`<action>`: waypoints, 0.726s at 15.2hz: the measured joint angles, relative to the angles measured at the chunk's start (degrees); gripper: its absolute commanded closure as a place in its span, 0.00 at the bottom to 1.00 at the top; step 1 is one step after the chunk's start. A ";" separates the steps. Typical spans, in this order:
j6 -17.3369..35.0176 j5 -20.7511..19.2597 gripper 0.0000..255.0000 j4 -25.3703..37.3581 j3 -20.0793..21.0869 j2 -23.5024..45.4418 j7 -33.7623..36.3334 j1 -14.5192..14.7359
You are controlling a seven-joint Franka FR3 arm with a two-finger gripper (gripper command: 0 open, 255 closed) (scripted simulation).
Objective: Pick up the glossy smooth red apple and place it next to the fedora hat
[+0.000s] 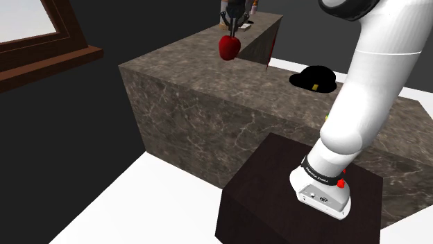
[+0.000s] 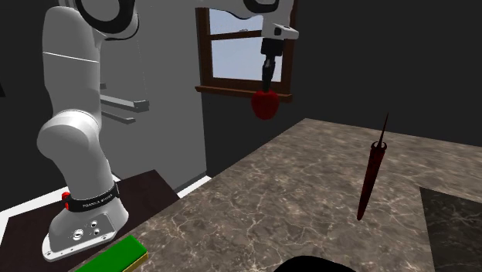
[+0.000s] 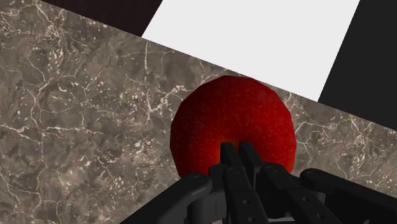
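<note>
Red, finely speckled apple point(image 3: 232, 118) hangs clasped between the fingers point(image 3: 229, 159).

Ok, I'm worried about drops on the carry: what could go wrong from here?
The gripper seems to pinch only the top of the red apple, fingers nearly together, so it could slip. It hangs near the edge of the stone counter and might roll off if dropped. The slender dark red upright object may stand on the way to the black fedora.

Marbled counter point(image 1: 194, 118), window point(image 2: 232, 48), green block point(image 2: 116, 256)
</note>
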 measured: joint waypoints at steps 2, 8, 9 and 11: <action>0.19 -0.22 1.00 -1.74 -0.62 -1.42 -1.50 -0.85; 0.57 -1.22 1.00 -7.11 -3.79 -5.86 -8.79 -4.90; 0.84 -1.37 1.00 -7.98 -4.33 -6.39 -10.02 -5.55; 1.52 -1.78 1.00 -10.02 -5.48 -7.60 -12.58 -6.89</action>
